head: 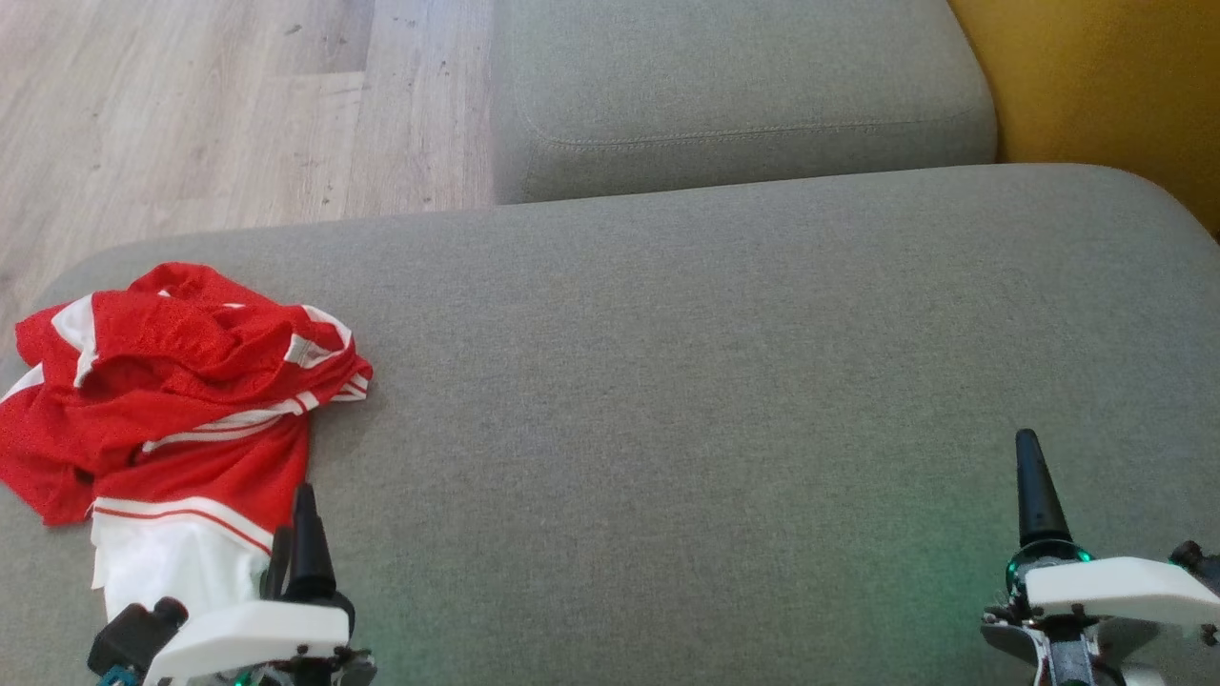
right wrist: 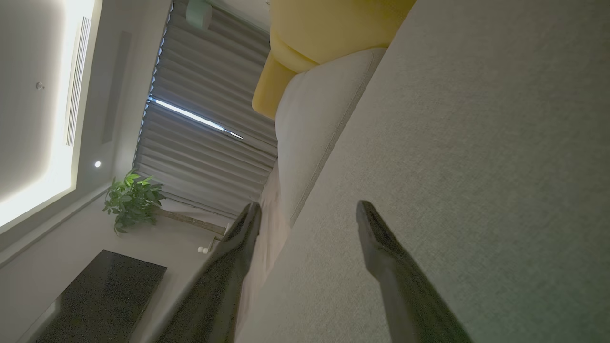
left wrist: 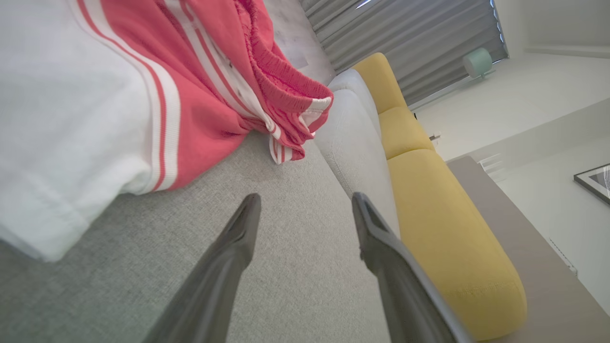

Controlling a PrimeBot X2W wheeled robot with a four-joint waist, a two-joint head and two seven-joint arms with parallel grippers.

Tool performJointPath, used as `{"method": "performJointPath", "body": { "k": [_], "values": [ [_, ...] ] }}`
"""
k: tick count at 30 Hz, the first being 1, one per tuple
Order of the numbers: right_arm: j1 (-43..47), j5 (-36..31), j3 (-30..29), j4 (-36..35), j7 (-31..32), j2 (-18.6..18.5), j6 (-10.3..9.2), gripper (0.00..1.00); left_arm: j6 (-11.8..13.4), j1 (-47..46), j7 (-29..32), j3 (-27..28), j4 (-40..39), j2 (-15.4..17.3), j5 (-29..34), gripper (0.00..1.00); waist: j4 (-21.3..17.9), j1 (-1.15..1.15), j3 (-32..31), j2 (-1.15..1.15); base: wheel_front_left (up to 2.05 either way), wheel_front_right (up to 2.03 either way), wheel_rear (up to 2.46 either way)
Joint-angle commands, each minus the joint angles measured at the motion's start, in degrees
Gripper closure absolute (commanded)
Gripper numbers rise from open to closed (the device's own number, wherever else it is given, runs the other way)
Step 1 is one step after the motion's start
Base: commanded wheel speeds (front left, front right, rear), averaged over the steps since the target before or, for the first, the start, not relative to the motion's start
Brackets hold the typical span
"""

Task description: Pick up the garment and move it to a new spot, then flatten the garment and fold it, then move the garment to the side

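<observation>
Looking down from the head: red-and-white garment (head: 172, 400) bunched at the left end of the grey sofa seat (head: 715, 381), close to its rounded left edge, wooden floor (head: 191, 114) beyond. Left pincer (head: 294, 534) just beside the white hem; right pincer (head: 1034, 495) well apart over bare seat. Wide open room to the right for spreading flat.

Turning to the left wrist: fingers spread, grasping nothing, white cloth just to one side. Likely risk: pinching a single layer, so dragging the heap off the near edge onto the floor.

Turning to the right wrist: fingers spread, empty, seat's edge just beside one finger.
</observation>
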Motion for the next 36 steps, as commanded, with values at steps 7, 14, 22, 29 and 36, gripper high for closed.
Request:
{"method": "performJointPath", "body": {
  "k": [7, 14, 22, 29, 36],
  "values": [
    [-0.6, -6.57, 1.65, -3.46, -1.82, -0.39, 0.18, 0.0, 0.86, -1.03, -1.69, -0.65, -3.29, 0.48, 6.02, 0.0, 0.04, 0.0, -0.58, 0.0, 0.0, 0.0, 0.0],
    [-0.18, -11.49, 2.53, -4.54, -3.0, -0.41, 0.21, 0.0, 1.61, -0.47, -2.88, -1.88, -4.53, 0.5, 11.17, 0.0, -0.07, 0.0, -1.19, 0.0, 0.0, 0.0, 0.0],
    [0.39, -18.02, 3.57, -5.99, -4.53, -0.45, 0.24, 0.0, 2.72, -0.08, -4.41, -3.44, -5.83, 0.54, 17.71, 0.0, -0.11, 0.0, -1.92, 0.0, 0.0, 0.0, 0.0],
    [0.89, -23.22, 4.43, -6.98, -5.7, -0.48, 0.27, 0.0, 3.46, 0.38, -5.6, -4.57, -6.76, 0.57, 22.76, 0.0, -0.13, 0.0, -2.53, 0.0, 0.0, 0.0, 0.0],
    [1.51, -28.23, 5.23, -7.72, -6.89, -0.5, 0.29, 0.0, 4.03, 0.73, -6.79, -5.81, -7.66, 0.6, 27.86, 0.0, -0.03, 0.0, -3.15, 0.0, 0.0, 0.0, 0.0]
  ]
}}
